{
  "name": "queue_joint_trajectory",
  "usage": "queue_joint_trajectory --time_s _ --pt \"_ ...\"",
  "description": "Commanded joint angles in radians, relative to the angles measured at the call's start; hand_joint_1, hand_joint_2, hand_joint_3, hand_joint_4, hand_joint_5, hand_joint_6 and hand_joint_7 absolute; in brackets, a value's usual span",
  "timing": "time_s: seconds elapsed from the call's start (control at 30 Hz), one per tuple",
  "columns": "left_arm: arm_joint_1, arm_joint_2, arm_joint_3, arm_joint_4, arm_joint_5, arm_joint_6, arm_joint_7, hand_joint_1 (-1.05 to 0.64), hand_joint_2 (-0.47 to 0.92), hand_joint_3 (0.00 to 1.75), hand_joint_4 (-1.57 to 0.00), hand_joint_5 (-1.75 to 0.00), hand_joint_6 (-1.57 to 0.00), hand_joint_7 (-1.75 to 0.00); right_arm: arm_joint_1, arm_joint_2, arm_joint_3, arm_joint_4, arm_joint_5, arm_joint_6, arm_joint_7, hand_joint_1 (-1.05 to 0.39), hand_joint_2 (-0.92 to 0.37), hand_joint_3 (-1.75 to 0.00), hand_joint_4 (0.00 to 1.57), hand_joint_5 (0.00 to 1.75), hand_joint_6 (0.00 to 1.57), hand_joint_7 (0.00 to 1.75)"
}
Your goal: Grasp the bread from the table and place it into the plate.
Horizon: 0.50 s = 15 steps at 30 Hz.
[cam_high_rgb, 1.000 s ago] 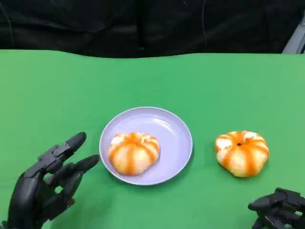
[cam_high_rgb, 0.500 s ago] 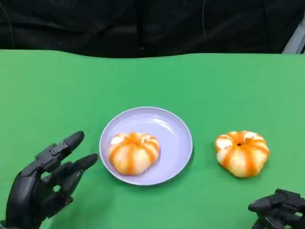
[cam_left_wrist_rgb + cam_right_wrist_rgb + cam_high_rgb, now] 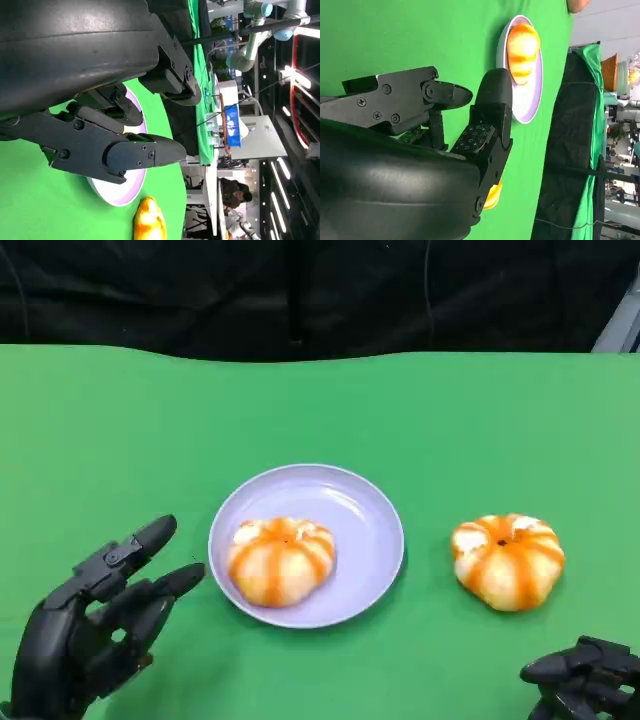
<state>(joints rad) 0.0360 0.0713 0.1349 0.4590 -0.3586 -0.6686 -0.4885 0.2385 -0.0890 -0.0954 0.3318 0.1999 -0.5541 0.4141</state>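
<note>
1. The green table (image 3: 480, 420) spreads out ahead of both hands, running up to a dark curtain (image 3: 300, 290) at its far edge.
2. The lilac plate (image 3: 365, 510) sits just ahead of the left hand, to its inner side, and it already carries one orange-striped bun (image 3: 280, 560) in its near half.
3. The second bread (image 3: 508, 560), the one left to move, lies on the bare table straight ahead of the right hand, apart from the plate.
4. The left hand (image 3: 90, 635) hovers beside the plate, released, fingers spread and holding nothing.
5. The right hand (image 3: 585, 678) pokes in at the near edge with its fingers drawn in and nothing visible between them; a loose clench, by the look of it.
6. That bread looks soft, light and puffy, so it should squash under a hard squeeze. A gentle hold from above, fingers wrapping opposite sides of the dome low down, seems the safest bet.
</note>
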Motion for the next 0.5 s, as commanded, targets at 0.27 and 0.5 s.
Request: queue_joint_trajectory --time_s 0.27,0.5 --pt "0.005 0.007 0.013 -0.007 -0.001 0.007 -0.008 -0.45 0.92 0.41 -0.80 -0.01 -0.61 -0.01 0.004 -0.010 -0.002 -0.007 0.002 0.006 -0.004 -0.08 -0.92 -0.37 0.71 1.30 0.93 0.61" --pt "-0.011 -0.016 0.043 -0.014 -0.016 0.038 0.043 -0.05 0.92 0.43 -0.96 -0.09 -0.77 -0.07 0.000 -0.012 -0.007 -0.014 0.008 0.020 -0.006 -0.06 -0.92 -0.37 0.72 1.30 0.93 0.61"
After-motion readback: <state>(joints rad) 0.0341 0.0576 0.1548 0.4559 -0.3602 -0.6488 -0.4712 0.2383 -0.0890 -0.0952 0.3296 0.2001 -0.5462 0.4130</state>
